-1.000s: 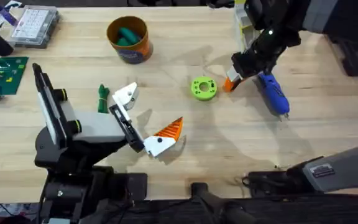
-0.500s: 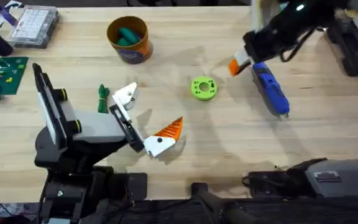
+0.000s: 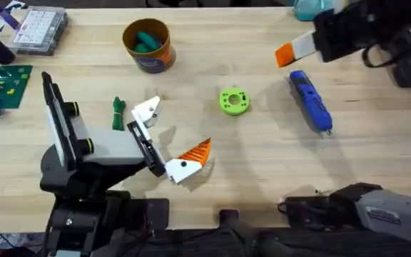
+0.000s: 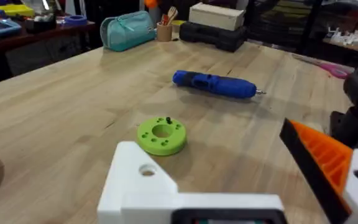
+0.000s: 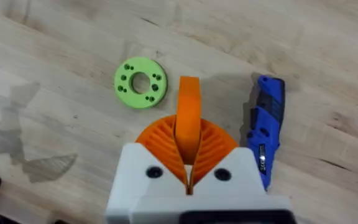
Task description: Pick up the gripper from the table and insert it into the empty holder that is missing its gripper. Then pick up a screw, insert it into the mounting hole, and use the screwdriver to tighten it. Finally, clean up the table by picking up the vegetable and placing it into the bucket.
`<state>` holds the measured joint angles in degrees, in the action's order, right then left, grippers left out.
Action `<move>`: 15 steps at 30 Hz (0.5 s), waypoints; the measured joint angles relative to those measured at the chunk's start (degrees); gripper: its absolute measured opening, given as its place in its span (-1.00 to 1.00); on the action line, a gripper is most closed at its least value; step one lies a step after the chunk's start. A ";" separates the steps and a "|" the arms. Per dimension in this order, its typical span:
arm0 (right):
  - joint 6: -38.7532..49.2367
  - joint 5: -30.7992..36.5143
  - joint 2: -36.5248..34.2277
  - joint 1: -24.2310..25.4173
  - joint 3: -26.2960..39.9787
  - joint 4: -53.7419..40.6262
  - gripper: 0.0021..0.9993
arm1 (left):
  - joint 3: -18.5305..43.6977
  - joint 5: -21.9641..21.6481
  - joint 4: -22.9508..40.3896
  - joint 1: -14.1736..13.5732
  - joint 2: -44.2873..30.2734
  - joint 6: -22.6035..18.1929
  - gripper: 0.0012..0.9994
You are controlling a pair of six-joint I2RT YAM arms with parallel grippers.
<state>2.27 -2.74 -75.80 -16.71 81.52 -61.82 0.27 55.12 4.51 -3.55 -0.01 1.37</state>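
The right end effector [image 5: 188, 149] is hovering above the table [image 3: 262, 157] at about 1 o'clock from the table's middle. Its two orange ribbed pads are pressing together on the loose gripper [image 5: 189, 102], which is pointing out from between them, narrow orange end first. In the overhead view the held piece is pointing toward 9 o'clock, and it is hanging clear of the wood with its shadow falling below.

The screwdriver [image 3: 310, 101] is lying flat on the table near the raised end effector, at its 6 o'clock, with the tip pointing toward 5 o'clock. A lime-green disc [image 3: 234, 101] with holes is resting at 9 o'clock from the screwdriver, well apart from it.

The left end effector [image 3: 171, 130] is held well above the table at about 8 o'clock from the middle, with its jaws standing wide apart. One jaw is carrying the empty holder [image 3: 146, 111], a white bracket with a dark hole. The other is carrying a fitted orange finger [image 3: 195, 150].

The vegetable [image 3: 118, 112] is lying on the table just beside the empty holder, at its 9 o'clock. The bucket [image 3: 152, 61] is standing upright at 11 o'clock, near the far edge, with teal-green pieces [image 3: 145, 41] inside it.
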 joint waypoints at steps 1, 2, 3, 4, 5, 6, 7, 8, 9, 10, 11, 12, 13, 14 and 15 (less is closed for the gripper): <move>-0.16 -0.01 0.76 0.00 0.02 -0.02 -0.98 | 0.00 0.11 0.00 0.00 0.01 0.00 0.99; -0.42 -0.01 1.44 0.00 0.04 -0.01 -0.98 | 0.00 0.22 0.02 0.00 0.02 0.00 0.99; -0.65 -0.01 1.99 0.00 0.04 0.01 -0.98 | 0.00 0.34 0.02 0.00 0.02 0.00 0.99; -0.93 -0.01 2.45 0.00 0.06 0.08 -0.98 | 0.00 0.40 0.02 0.00 0.02 0.00 0.99; -1.25 -0.01 2.86 0.00 0.07 0.23 -0.98 | 0.00 0.44 0.02 0.00 0.02 0.00 0.99; -1.60 -0.01 3.19 0.00 0.07 0.44 -0.98 | 0.00 0.46 0.02 0.00 0.02 0.00 0.99; -1.90 -0.01 3.44 0.00 0.07 0.64 -0.98 | 0.00 0.50 0.04 0.00 0.02 0.00 0.99; -2.23 -0.02 3.68 0.00 0.07 0.81 -0.98 | 0.00 0.58 0.06 0.00 0.02 0.00 0.99; -2.61 -0.04 3.89 0.00 0.07 0.97 -0.98 | 0.00 0.62 0.08 0.00 0.02 0.00 0.99; -3.05 -0.06 4.09 0.00 0.07 1.22 -0.98 | 0.00 0.62 0.09 0.00 0.00 0.00 0.99; -3.54 -0.07 4.32 0.00 0.07 1.58 -0.98 | 0.00 0.62 0.09 0.00 0.01 0.00 0.99; -4.06 -0.07 4.61 0.00 0.07 2.19 -0.98 | 0.00 0.62 0.09 0.00 0.02 0.00 0.99; -4.58 -0.07 5.01 0.00 0.05 3.02 -0.98 | 0.00 0.62 0.09 0.00 0.02 0.00 0.99; -5.10 -0.07 5.50 0.00 -0.03 3.91 -0.98 | 0.00 0.62 0.09 0.00 0.02 0.00 0.99; -5.71 -0.09 6.32 0.00 -0.58 5.44 -0.98 | 0.00 0.64 0.09 0.00 0.00 0.00 0.99</move>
<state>-3.44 -2.82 -69.48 -16.71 80.94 -56.37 0.27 55.76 4.60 -3.55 0.00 1.37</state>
